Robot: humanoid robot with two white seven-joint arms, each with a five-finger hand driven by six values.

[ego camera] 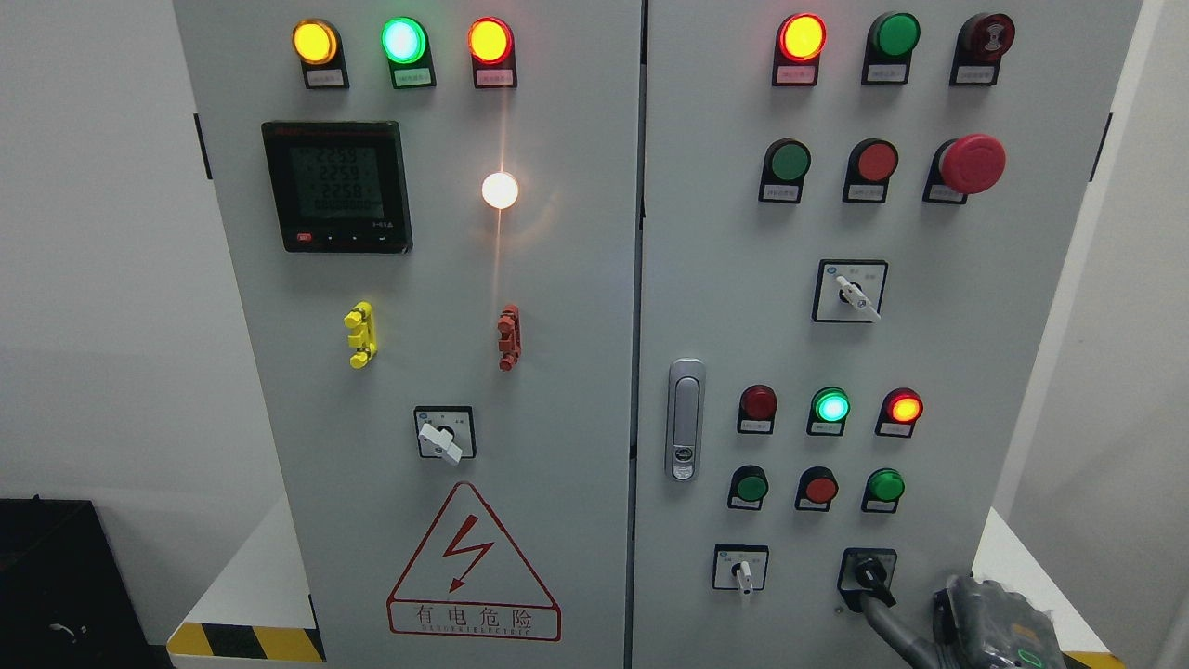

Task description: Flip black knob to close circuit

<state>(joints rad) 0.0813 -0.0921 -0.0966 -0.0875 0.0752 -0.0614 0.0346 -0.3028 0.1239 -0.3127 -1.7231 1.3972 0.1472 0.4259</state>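
Observation:
The black knob [868,573] sits in a black-framed switch plate at the lower right of the grey cabinet's right door [929,325]. Its handle points down and slightly right. My right hand [989,624] comes in at the bottom right corner, just right of and below the knob. A dark part of the hand stretches up and left to the knob's lower end and touches it. Most of the hand is cut off by the picture's edge. The left arm is not in view.
A white selector switch [743,574] sits left of the black knob, with another [856,295] higher up. Rows of red and green lamps and buttons, a red mushroom stop button [972,163] and a door latch [685,418] share the right door. The left door holds a meter [336,186].

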